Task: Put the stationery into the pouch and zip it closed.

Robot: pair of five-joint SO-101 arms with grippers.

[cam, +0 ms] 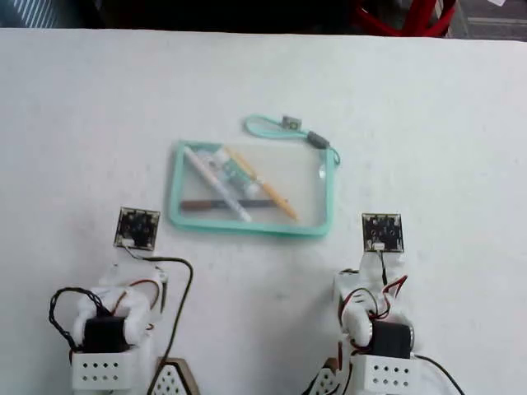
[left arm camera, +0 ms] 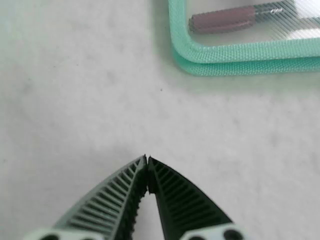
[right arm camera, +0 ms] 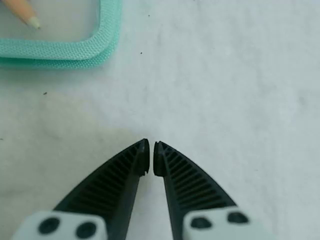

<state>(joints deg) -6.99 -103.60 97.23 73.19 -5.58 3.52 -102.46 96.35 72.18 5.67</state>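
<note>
A clear pouch (cam: 251, 188) with a teal fabric border lies flat in the middle of the table, holding a yellow pencil (cam: 262, 184), a white pen (cam: 216, 183) and a dark brown pen (cam: 216, 204). Its teal wrist strap (cam: 280, 127) loops off the far edge. The left arm (cam: 115, 321) rests near the front left; my left gripper (left arm camera: 147, 167) is shut with nothing in it, short of the pouch corner (left arm camera: 200, 57). The right arm (cam: 375, 329) rests at the front right; my right gripper (right arm camera: 151, 155) is shut and holds nothing, just off the pouch's other near corner (right arm camera: 100, 47).
The white table (cam: 428, 123) spreads wide on all sides of the pouch. Red and dark objects (cam: 403, 16) sit beyond the far edge.
</note>
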